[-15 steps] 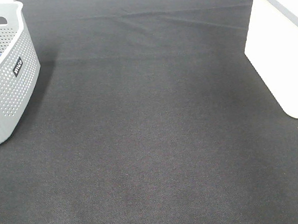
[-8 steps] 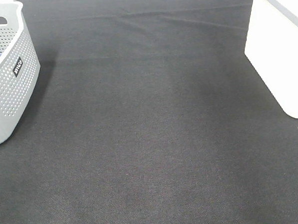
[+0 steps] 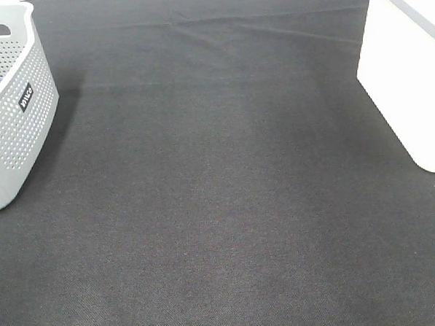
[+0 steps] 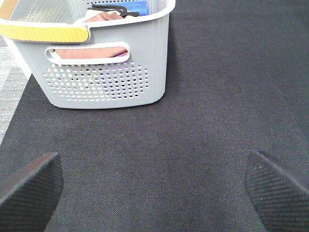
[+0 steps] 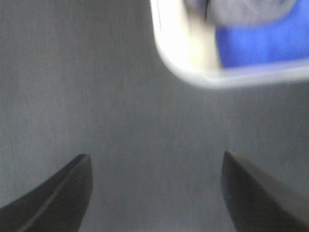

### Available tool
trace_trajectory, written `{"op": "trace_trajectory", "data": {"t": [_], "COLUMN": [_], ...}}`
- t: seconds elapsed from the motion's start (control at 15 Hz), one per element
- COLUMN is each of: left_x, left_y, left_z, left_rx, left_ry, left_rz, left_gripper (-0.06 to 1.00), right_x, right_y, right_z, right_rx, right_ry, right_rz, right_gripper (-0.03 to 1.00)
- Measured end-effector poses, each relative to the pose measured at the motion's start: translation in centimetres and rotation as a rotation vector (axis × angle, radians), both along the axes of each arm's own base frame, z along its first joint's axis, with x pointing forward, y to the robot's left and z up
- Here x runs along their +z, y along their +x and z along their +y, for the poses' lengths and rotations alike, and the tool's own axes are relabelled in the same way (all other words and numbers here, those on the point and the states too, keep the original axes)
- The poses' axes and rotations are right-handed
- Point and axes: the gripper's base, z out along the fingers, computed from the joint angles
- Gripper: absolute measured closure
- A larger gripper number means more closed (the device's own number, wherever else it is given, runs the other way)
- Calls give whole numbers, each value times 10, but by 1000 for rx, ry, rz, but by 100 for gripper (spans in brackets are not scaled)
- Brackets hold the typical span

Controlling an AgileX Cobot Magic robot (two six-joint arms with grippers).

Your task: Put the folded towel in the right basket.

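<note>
Heads up: your right wrist view is blurred. You get a white rounded rim of the right basket (image 5: 193,63) with a blue patch (image 5: 260,43) and a grey smear inside; you can't tell if either is the folded towel. Exterior high view crops that basket (image 3: 403,80) to a plain white wall at the right edge, interior hidden.

Left basket (image 3: 14,115), grey and perforated, is cut off at the left edge of the exterior view. Left wrist view shows it (image 4: 106,67) whole at the front: yellow strip (image 4: 46,33) on the rim, a reddish-brown cloth (image 4: 91,50) visible through the handle slot, a blue cloth (image 4: 133,7) at the back, something dark lying across the top, too small to identify.

Neither arm shows in the exterior view. Left gripper (image 4: 154,188): fingers spread wide, nothing between them, only black mat (image 3: 219,192). Right gripper (image 5: 154,188): same, fingers wide apart, empty, over bare mat just short of the white rim.

Mat between the two baskets is open, with a slight wrinkle (image 3: 218,28) near the far edge.
</note>
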Motion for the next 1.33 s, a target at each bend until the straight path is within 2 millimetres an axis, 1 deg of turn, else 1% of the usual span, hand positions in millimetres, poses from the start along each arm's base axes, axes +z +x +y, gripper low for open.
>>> {"op": "trace_trajectory", "data": {"t": [0.07, 0.13, 0.27, 0.33, 0.4, 0.47, 0.67, 0.73, 0.8, 0.93, 1.0, 1.13, 1.2, 1.33], "left_x": [0, 0, 0, 0, 0, 0, 0, 0, 0, 0, 0, 0, 0, 0], "left_y": [0, 0, 0, 0, 0, 0, 0, 0, 0, 0, 0, 0, 0, 0], "left_z": [0, 0, 0, 0, 0, 0, 0, 0, 0, 0, 0, 0, 0, 0], "left_rx": [0, 0, 0, 0, 0, 0, 0, 0, 0, 0, 0, 0, 0, 0], "left_ry": [0, 0, 0, 0, 0, 0, 0, 0, 0, 0, 0, 0, 0, 0], "left_rz": [0, 0, 0, 0, 0, 0, 0, 0, 0, 0, 0, 0, 0, 0], "left_gripper": [-3, -3, -3, -3, -3, -3, -3, -3, -3, -3, -3, -3, -3, -3], "right_x": [-8, -8, -27, -45, -54, -54, -74, -79, -82, -83, -82, -81, -79, -77], "right_y": [-17, -17, -56, -93, -109, -109, -155, -175, -188, -207, -213, -219, -226, -237], "right_z": [4, 4, 12, 19, 21, 21, 26, 29, 31, 35, 37, 39, 39, 40], "right_rx": [0, 0, 0, -5, -9, -9, -12, -16, -20, -23, -7, 72, 109, 128], "right_ry": [5, 5, 9, -3, -22, -22, -92, -124, -142, -171, -180, -203, -227, -244], "right_rz": [21, 21, 60, 63, 55, 55, 10, -45, -91, -184, -224, -270, -312, -394], "right_gripper": [27, 27, 27, 27, 27, 27, 27, 27, 27, 27, 27, 27, 27, 27]}}
